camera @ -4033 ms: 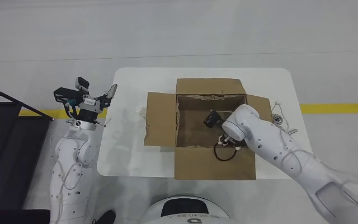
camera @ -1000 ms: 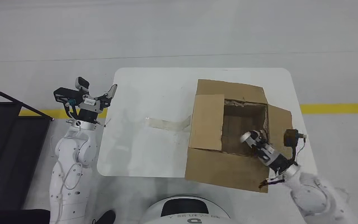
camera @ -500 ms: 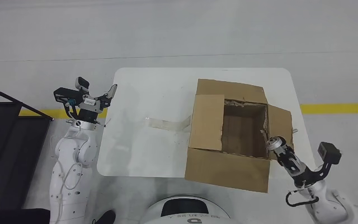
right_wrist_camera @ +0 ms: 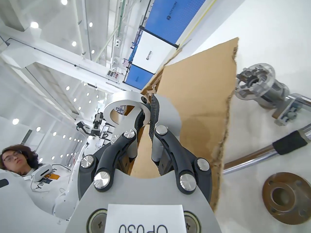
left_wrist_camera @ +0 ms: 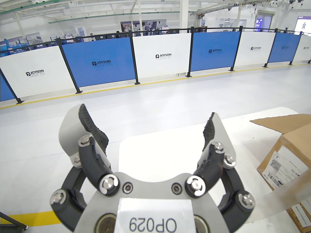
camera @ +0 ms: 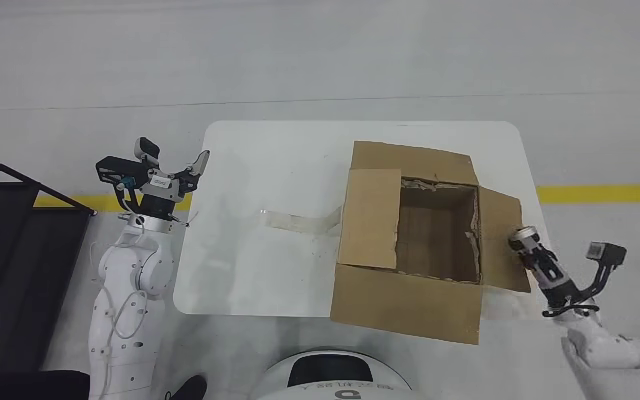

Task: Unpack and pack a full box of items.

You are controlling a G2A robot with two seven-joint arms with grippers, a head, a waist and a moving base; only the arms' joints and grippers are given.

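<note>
One metal ring (right_wrist_camera: 126, 96) is seemingly clamped in the right hand (right_wrist_camera: 147, 105) beside the box (camera: 370, 215), likely for unloading; the left hand (left_wrist_camera: 147, 111) is held apart, idle.

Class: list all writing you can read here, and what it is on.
"OP029": left sticker at the base of the left claw, upside down.
"OP030": right sticker below the right claw, which is shut on a metal ring.
Labels on the cardboard box: too small to read.
Fence panels: a brand logo, not quoted.
</note>
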